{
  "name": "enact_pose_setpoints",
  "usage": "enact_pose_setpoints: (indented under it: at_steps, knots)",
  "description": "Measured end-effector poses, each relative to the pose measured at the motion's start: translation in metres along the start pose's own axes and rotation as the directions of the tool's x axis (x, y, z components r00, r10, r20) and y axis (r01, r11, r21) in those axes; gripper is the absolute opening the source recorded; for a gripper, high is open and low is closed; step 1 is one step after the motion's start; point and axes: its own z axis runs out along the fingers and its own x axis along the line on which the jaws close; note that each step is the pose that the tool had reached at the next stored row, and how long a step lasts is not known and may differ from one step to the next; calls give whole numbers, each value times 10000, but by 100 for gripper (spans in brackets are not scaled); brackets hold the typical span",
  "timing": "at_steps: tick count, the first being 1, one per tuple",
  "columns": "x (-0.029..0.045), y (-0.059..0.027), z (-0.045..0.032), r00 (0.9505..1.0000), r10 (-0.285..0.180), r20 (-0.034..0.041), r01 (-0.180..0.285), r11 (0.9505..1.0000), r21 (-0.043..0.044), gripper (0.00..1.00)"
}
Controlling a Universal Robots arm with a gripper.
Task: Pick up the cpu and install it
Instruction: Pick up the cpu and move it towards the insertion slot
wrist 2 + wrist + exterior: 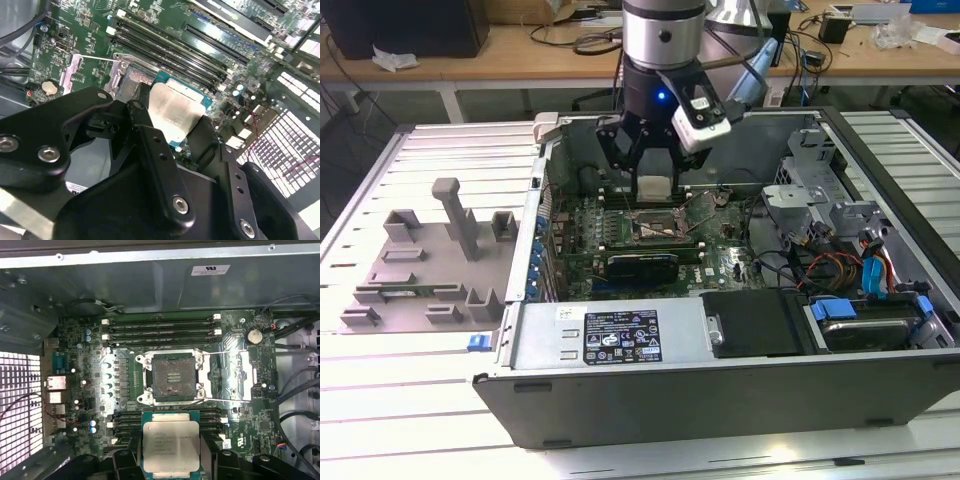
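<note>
An open computer case (620,405) lies on the middle of the slatted bench (400,425), its green motherboard (240,435) bearing memory slots (160,325) and a coin cell battery (254,335), and a grey fixture tray (420,270) rests near the bench edge at the exterior view's left.

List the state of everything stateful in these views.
Pale silver square cpu: gripped in the pincer, metal top visible, not seated.
Black pincer: shut on the cpu.
Dark square processor socket: empty, retention plate open.
Grey metal computer case: side panel off, interior exposed.
</note>
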Motion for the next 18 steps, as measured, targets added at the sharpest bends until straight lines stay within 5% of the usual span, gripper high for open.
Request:
enact_pose_setpoints:
  at_steps: [9, 18]
  knots:
    - [-70, 42, 198, 10000, -17, -1, 17, 10000, 3, 55]
    - [-108, 188, 412, 9999, -130, -4, 130, 9999, 1, 55]
